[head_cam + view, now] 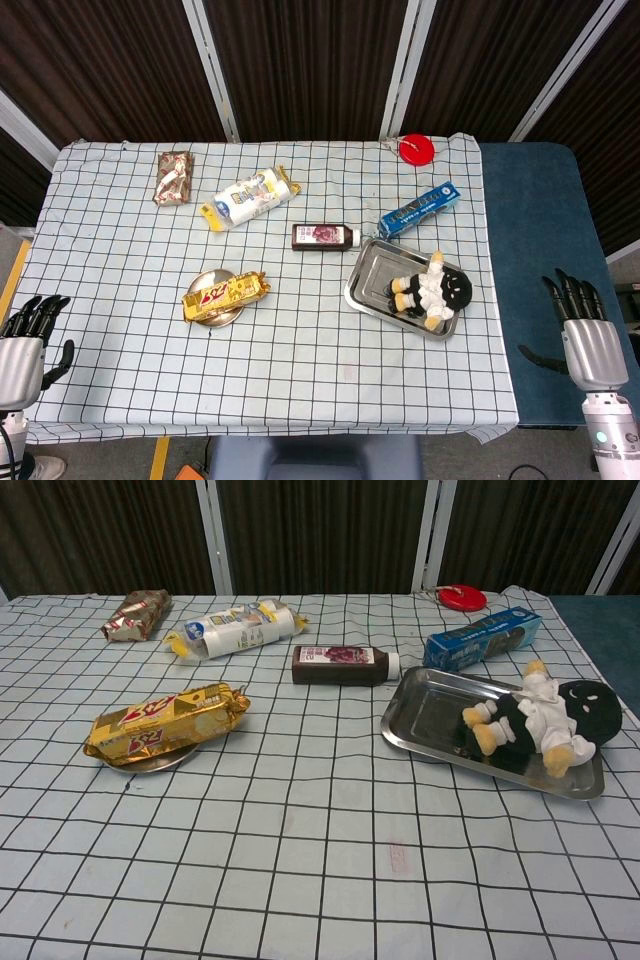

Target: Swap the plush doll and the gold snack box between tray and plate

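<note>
The plush doll, black-headed with a white top and tan limbs, lies in the metal tray right of centre. The gold snack box rests across a small round plate left of centre. My left hand hovers open at the table's left edge, well away from the plate. My right hand is open over the blue strip at the table's right side, fingers up, clear of the tray. Neither hand shows in the chest view.
A dark bottle lies just behind the tray, with a blue box to its right. Further back are a white-and-yellow packet, a shiny brown wrapper and a red disc.
</note>
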You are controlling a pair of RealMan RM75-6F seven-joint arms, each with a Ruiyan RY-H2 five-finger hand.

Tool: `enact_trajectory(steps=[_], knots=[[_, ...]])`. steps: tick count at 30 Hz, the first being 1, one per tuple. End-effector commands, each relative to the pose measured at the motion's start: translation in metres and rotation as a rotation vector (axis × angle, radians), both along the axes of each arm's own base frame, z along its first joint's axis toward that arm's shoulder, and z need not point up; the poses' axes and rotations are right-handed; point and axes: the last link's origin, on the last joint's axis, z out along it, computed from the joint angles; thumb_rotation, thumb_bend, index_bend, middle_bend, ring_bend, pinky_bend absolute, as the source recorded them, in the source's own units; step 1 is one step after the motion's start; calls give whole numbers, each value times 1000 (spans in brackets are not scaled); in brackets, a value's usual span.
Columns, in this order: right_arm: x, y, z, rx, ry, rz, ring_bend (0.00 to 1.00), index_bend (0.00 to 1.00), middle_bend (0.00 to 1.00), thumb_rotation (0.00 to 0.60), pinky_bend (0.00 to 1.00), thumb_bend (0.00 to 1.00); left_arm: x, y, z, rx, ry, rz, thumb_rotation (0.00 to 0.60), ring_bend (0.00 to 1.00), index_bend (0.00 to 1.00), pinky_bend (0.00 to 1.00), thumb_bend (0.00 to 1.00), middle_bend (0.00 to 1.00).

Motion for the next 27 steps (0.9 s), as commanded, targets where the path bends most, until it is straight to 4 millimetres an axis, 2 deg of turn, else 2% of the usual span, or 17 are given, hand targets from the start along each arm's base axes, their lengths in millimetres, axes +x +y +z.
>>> enact_trajectory(steps=[1, 9, 13, 19, 27], knots=[[0, -1, 0, 6, 6, -1, 0, 0, 0, 600, 0, 111, 1, -1, 1, 0, 3, -4, 600, 96, 139, 226, 484, 133], [-1, -2, -6, 37, 8, -8, 0, 0, 0, 600, 0, 109, 0, 0, 2, 8, -4, -4, 600, 96, 139, 222, 484, 133], [-3, -9, -11, 70, 24, -28, 0, 0, 0, 600, 0, 109, -1, 0, 2, 6, -13, 4, 600, 96, 139, 223, 483, 133], [4, -39, -21, 170, 76, -61, 0, 0, 0, 600, 0, 109, -1, -2, 4, 1, -19, 6, 600, 97, 139, 222, 484, 134], [30, -86, -48, 316, 76, -43, 0, 0, 0, 600, 0, 109, -3, 0, 7, 14, -32, 19, 600, 96, 139, 222, 484, 141]])
